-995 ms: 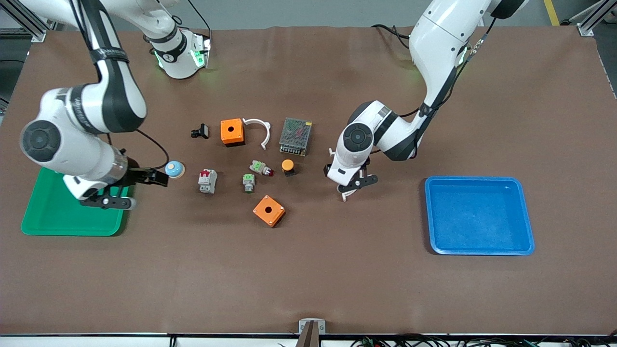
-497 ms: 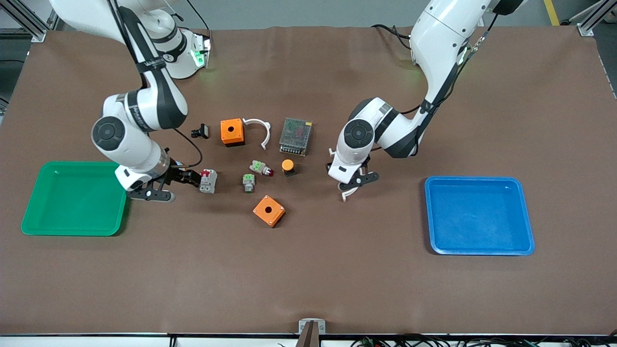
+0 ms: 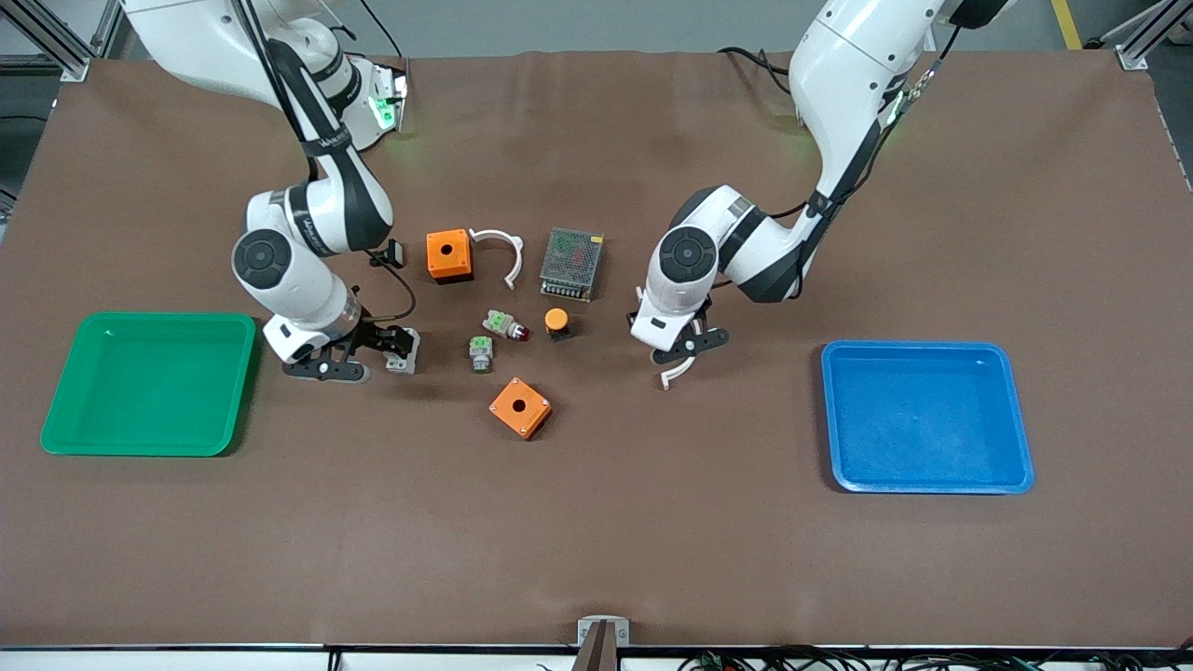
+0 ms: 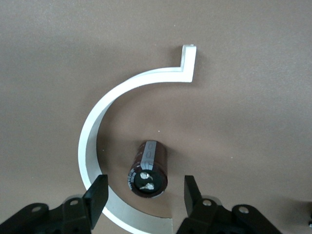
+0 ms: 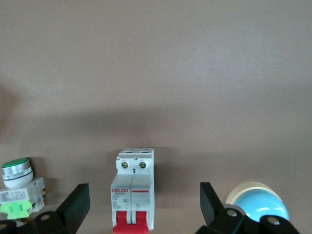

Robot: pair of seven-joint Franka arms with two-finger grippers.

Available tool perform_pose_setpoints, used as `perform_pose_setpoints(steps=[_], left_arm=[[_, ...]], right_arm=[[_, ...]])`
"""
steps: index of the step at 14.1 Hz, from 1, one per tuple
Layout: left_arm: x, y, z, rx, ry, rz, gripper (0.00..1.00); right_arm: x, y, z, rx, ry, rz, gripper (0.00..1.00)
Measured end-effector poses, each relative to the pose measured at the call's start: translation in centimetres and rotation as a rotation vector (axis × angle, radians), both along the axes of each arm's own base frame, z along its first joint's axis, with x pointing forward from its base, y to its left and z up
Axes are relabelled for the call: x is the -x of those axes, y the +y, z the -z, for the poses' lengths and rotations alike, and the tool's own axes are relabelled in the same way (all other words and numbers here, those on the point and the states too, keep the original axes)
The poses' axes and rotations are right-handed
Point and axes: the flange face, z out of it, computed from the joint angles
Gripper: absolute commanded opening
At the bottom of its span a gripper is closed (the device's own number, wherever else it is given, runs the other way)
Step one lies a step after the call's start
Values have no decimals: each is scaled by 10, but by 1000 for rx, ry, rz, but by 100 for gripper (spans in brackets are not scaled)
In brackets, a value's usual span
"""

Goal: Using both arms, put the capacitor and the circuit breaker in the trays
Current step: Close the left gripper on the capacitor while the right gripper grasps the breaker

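While our right gripper (image 5: 141, 207) hovers with fingers spread over the light-grey circuit breaker with red levers (image 5: 133, 189), our left gripper (image 4: 145, 197) hangs, fingers also spread, over the small dark cylindrical capacitor (image 4: 148, 169). We see this capacitor inside a curved white plastic bracket (image 4: 100, 138).

The right arm's black gripper (image 3: 396, 342) sits low over the small light-grey circuit breaker (image 3: 404, 354), which lies on the brown table (image 3: 596, 522) between the green plastic tray (image 3: 56, 438) and a grey push-button with green parts (image 3: 481, 353). The left arm's black gripper (image 3: 678, 359) hangs over a curved white plastic clip (image 3: 673, 375), toward the blue plastic tray (image 3: 1021, 447). An orange box with a round hole (image 3: 520, 407) lies nearer the camera.
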Motion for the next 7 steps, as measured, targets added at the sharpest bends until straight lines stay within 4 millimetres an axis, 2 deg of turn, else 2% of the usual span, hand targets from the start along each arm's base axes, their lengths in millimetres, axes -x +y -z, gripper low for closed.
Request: perform_pose_setpoints(steps=[2, 4, 6, 7], left_arm=[[1, 0, 1, -2, 1, -2, 46], [0, 1, 1, -2, 1, -3, 43], [0, 1, 1, -2, 0, -4, 42], [-1, 1, 1, -1, -1, -4, 41]], right_arm=[[2, 5, 14, 5, 3, -8, 100], [4, 8, 27, 10, 12, -14, 99], [5, 9, 35, 14, 17, -17, 89], [6, 11, 36, 14, 18, -16, 78]])
